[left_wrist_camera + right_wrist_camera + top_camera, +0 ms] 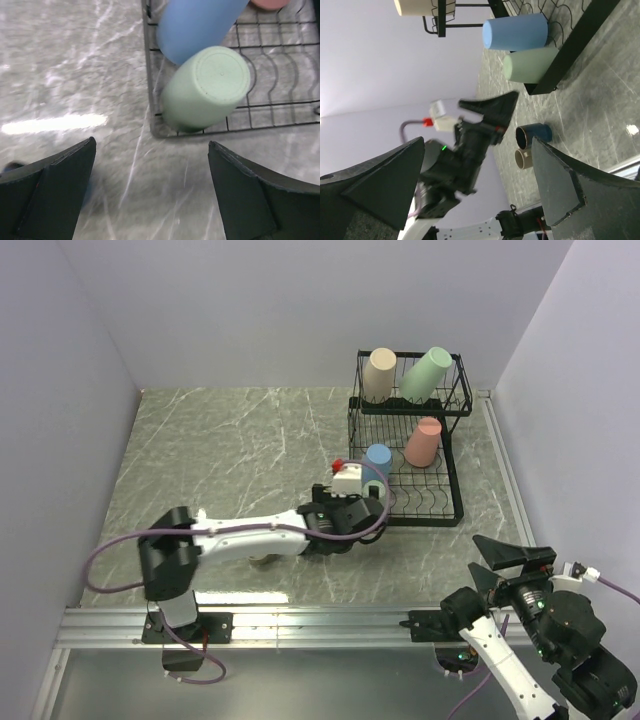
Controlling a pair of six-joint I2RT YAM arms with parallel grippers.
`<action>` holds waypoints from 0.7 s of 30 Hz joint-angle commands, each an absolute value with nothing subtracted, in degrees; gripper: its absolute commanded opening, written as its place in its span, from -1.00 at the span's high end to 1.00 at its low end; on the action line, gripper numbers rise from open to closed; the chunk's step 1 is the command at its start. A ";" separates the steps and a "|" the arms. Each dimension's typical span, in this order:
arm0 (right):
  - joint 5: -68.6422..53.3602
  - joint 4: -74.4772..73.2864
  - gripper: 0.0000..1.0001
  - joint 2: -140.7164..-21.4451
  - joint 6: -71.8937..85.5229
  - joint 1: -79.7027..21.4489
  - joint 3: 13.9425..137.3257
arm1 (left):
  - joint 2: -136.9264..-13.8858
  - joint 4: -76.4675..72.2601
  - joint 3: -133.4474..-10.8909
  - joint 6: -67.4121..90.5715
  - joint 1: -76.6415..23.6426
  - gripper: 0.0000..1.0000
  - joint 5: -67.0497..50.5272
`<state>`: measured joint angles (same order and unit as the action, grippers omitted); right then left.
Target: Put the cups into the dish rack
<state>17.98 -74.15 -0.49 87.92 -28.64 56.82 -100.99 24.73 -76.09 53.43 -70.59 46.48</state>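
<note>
Five of the seven cups were found loaded in the dish rack [420,521]. On the upper tier, the beige cup [379,375] and a pale green cup [425,373] were set side by side. On the lower tier, the salmon-pink cup [423,441] and the blue cup [378,458] were placed. The second pale green cup [207,87] was seated base-up and tilted in the near-left corner, just beside the blue cup. The left gripper [151,145] was positioned over the table [230,440] just outside that corner, with its jaws spread wide and nothing held between them. The right gripper [510,552] was parked near its base, well apart from the rack, with its jaws likewise spread and empty. Two items were not yet loaded: the navy mug [535,134] and the olive-tan mug [524,157] were seen in the right wrist view, side by side on the table near the left arm. The tumbler stage was judged complete. Only the two handled mugs were left to be picked up and racked.
</note>
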 commanded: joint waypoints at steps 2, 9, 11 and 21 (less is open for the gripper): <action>18.99 -67.78 -0.89 -1.58 84.21 -29.27 55.29 | -89.40 32.86 -73.57 57.74 -71.46 -0.98 47.38; 14.33 -54.77 -0.92 -9.48 75.86 -29.27 54.32 | -74.03 40.78 -62.17 62.48 -70.50 -0.74 43.17; 12.76 -51.60 -0.90 -12.21 73.84 -29.27 54.14 | -72.08 40.09 -57.25 63.10 -67.78 -0.57 39.74; -5.62 -49.63 -0.54 -40.36 56.26 -30.75 60.98 | -64.16 36.54 -49.74 61.00 -58.89 -0.53 29.18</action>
